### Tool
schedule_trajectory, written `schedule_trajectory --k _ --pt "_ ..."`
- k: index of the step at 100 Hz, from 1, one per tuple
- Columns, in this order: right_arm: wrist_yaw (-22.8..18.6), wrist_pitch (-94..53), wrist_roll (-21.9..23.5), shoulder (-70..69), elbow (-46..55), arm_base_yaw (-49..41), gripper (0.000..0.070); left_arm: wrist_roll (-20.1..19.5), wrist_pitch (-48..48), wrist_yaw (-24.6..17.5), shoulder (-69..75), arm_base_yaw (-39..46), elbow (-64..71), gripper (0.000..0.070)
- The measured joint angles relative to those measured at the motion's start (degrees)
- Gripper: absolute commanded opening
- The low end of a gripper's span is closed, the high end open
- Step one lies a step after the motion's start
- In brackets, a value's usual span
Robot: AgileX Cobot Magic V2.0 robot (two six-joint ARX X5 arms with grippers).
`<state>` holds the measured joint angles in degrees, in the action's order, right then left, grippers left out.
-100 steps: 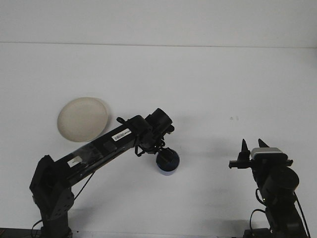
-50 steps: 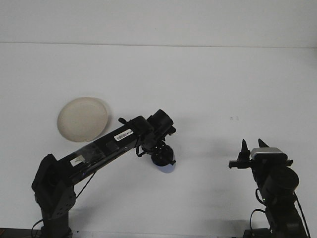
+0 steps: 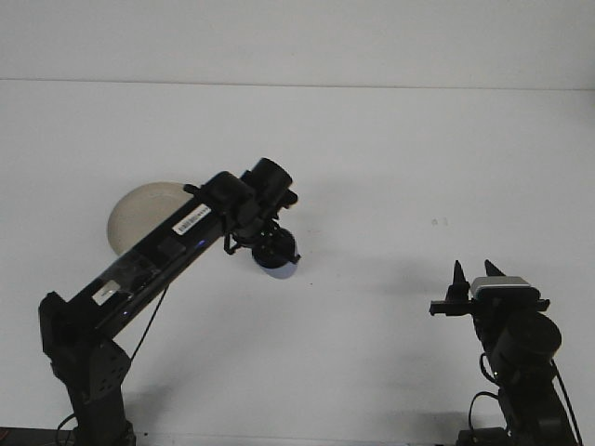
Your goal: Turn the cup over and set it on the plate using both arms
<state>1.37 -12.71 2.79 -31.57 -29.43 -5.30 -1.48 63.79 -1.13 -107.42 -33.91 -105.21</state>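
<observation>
A pale blue cup (image 3: 277, 253) hangs tilted above the white table, held under my left gripper (image 3: 271, 243), which is shut on it. The left arm reaches up and right from the lower left. A cream plate (image 3: 139, 209) lies on the table at the left, partly hidden behind that arm. My right gripper (image 3: 474, 273) stands at the lower right, far from the cup, fingers pointing up and open with nothing between them.
The white table (image 3: 390, 167) stretches back to a white wall. The right arm's base (image 3: 522, 372) stands at the front right edge, and the left arm's base (image 3: 85, 372) at the front left.
The left arm has lifted the cup off the table and carried it up and to the left, toward the plate. The right arm has not moved.
</observation>
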Motion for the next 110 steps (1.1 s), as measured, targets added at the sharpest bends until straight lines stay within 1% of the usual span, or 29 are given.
schedule_trajectory --k 20,36,60,78,110 --pt "0.00 0.00 0.00 0.00 0.00 0.00 0.0347 -0.17 0.42 0.44 1.81 12.72 -0.63 0.0009" --pt "0.02 0.00 0.00 0.00 0.00 0.00 0.0347 -0.15 0.04 2.58 1.79 23.17 -0.63 0.0009" --pt "0.13 0.00 0.00 0.00 0.00 0.00 0.0347 -0.15 -1.68 2.67 1.73 34.42 -0.63 0.0009" --pt "0.13 0.00 0.00 0.00 0.00 0.00 0.0347 -0.15 -1.64 2.71 -0.33 38.66 -0.63 0.0010" --pt "0.13 0.00 0.00 0.00 0.00 0.00 0.0347 -0.15 -2.05 2.69 -6.32 39.30 -0.63 0.0012"
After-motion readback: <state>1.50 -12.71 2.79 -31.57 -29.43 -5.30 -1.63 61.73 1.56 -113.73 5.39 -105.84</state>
